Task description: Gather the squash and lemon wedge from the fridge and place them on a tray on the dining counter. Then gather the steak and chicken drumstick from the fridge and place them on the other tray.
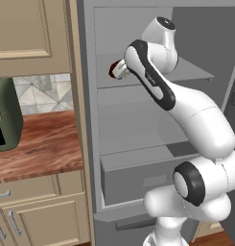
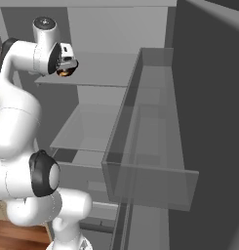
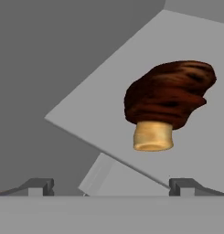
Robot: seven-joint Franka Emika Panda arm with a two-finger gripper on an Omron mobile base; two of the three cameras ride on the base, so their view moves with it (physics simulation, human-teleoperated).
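Grey walls and pale shelves of the open fridge (image 1: 138,144) take up most of both base views, its door (image 2: 209,122) swung wide at the right with a clear door bin (image 2: 150,185) hanging on its inner face. Beige panelled cabinets (image 1: 30,33) flank it on the left, above a reddish-brown wood-grain counter (image 1: 42,144) where a dark green appliance (image 1: 4,115) stands against a patterned tile backsplash (image 1: 42,91). No brand, label or writing can be read on anything. Rising from the base, the white arm (image 1: 195,125) bends at its dark elbow and reaches up and forward into the fridge, its hand level with the upper shelf (image 1: 191,72). On that shelf lies the chicken drumstick (image 3: 168,103), dark reddish-brown meat with a pale bone end turned toward the hand camera; a small brown bit of it shows just past the wrist in the left base view. The gripper (image 3: 111,185) hovers short of the drumstick, not touching it, its two dark fingertips (image 3: 40,185) spread wide apart with nothing between them.
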